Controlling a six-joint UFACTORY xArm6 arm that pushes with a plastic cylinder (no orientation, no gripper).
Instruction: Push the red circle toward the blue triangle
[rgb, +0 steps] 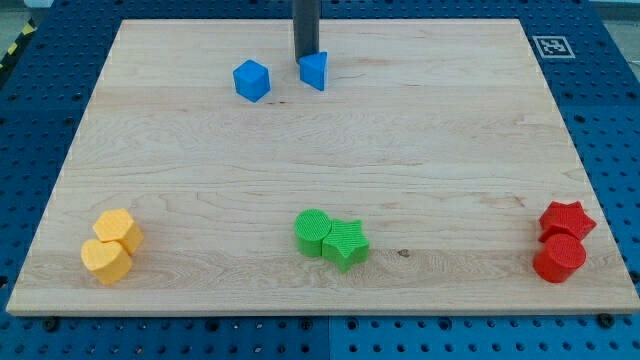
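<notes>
The red circle (559, 258) sits near the board's bottom right corner, touching the red star (567, 219) just above it. The blue triangle (314, 70) lies near the view's top, left of centre. My tip (305, 57) is at the view's top, touching or almost touching the blue triangle's upper left side, far from the red circle.
A blue cube (251, 80) lies left of the blue triangle. A green circle (313, 232) and a green star (346, 243) touch at the bottom centre. Two yellow blocks (112, 246) sit at the bottom left. The wooden board (320, 160) ends in a blue pegboard surround.
</notes>
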